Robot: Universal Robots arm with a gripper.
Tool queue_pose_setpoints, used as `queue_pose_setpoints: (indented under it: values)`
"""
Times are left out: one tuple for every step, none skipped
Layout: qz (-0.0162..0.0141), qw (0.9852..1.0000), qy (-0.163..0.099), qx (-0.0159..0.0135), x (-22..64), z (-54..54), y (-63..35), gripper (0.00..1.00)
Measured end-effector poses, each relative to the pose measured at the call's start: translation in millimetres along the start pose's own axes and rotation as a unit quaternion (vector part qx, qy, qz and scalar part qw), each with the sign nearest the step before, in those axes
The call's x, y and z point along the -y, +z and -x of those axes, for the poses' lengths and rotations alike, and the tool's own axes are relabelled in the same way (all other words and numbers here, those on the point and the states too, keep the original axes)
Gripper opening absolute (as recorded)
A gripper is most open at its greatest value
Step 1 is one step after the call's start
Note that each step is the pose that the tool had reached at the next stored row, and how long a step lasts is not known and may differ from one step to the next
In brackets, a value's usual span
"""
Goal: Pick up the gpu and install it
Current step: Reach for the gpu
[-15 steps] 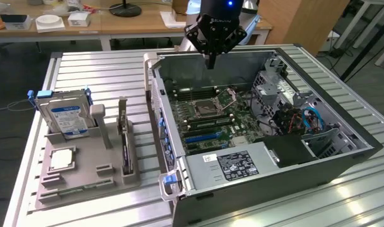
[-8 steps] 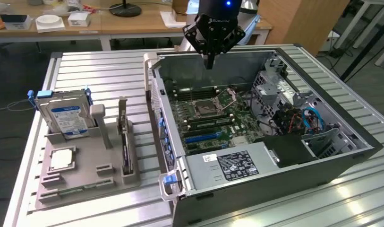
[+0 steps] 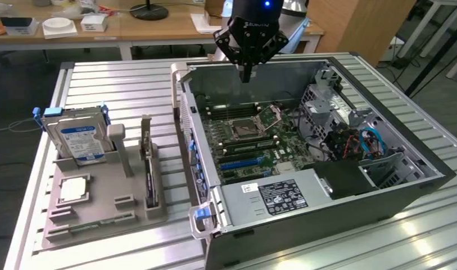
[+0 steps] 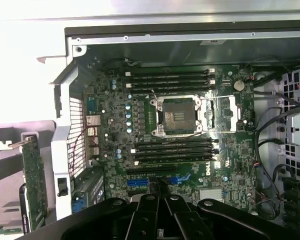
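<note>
- The task is judged to be at its very start: the gpu (image 3: 148, 171) is seen standing on edge in a slot of the grey holder tray (image 3: 100, 222), on the exterior view's left, and it has not yet been picked up.
- The card is kept well apart from the gripper (image 3: 245, 72), which is poised above the far part of the open computer case (image 3: 408, 185), over the motherboard (image 3: 250, 140).
- The gripper's fingers are pressed together and nothing is grasped between them.
- The blue expansion slot (image 3: 239, 163) on the board is seen bare, so both the pickup and the seating of the card are judged to be left.
- The hard drive (image 3: 78, 140) and the processor chip (image 3: 73, 188) are also lodged in the tray, beside the gpu.
- Tray and case are set side by side on a pale, ribbed metal table (image 3: 123, 90), with the tray just beside the case's near wall.
- Behind the table, wooden desks (image 3: 161, 28) are seen carrying small white boxes and a black round stand base (image 3: 149, 11); a dark floor is seen around the table's edges.
</note>
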State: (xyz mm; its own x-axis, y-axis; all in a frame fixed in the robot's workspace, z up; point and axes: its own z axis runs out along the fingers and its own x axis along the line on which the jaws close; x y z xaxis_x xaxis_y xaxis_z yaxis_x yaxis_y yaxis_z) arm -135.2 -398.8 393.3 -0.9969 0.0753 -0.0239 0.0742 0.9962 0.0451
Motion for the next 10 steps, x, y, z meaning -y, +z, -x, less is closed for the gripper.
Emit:
queue_pose_setpoints:
  values:
    - [0.0000,1.0000,0.000,0.0000,0.1,-1.1,0.0,0.11]
    - [0.0000,1.0000,0.000,0.0000,0.2,-2.3,0.0,0.11]
    - [0.0000,1.0000,0.000,0.0000,0.3,-3.4,-0.1,0.11]
    - [0.0000,1.0000,0.000,0.0000,0.3,-4.3,-0.1,0.11]
    - [0.0001,1.0000,0.000,0.0000,0.4,-5.3,-0.1,0.11]
    - [0.0000,1.0000,0.000,0.0000,0.5,-6.4,-0.1,0.11]
    - [0.0000,1.0000,0.000,0.0000,0.5,-7.5,-0.2,0.11]
    - [0.0000,1.0000,0.000,0.0000,0.6,-8.7,-0.2,0.11]
    - [0.0000,1.0000,0.000,0.0000,0.7,-9.9,-0.2,0.11]
    - [0.0000,1.0000,0.000,0.0000,0.8,-11.1,-0.3,0.11]
